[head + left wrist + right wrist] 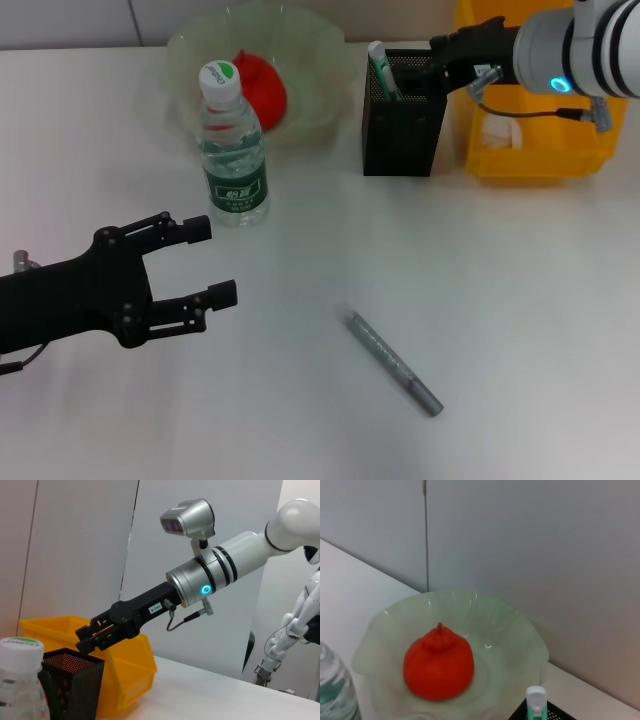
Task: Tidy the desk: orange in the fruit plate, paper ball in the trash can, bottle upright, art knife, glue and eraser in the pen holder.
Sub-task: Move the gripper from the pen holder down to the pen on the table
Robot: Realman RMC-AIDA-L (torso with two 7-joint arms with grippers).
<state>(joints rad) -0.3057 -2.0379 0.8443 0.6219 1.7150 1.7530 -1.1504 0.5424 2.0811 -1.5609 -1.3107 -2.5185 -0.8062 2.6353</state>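
The orange [262,85] lies in the pale green fruit plate [320,50] at the back; both show in the right wrist view, the orange [438,665] in the plate [512,630]. The water bottle [232,150] stands upright in front of the plate. A green-and-white glue stick [381,68] stands in the black mesh pen holder [400,125]. The grey art knife [393,362] lies on the table. A white paper ball [500,135] lies in the yellow bin [540,160]. My right gripper [437,58] hovers over the holder's rim [86,637]. My left gripper [218,260] is open and empty, front left. No eraser shows.
The pen holder [72,680] stands close against the yellow bin [125,675], with the bottle [20,680] nearby. The white table [520,300] runs to a grey wall behind the plate.
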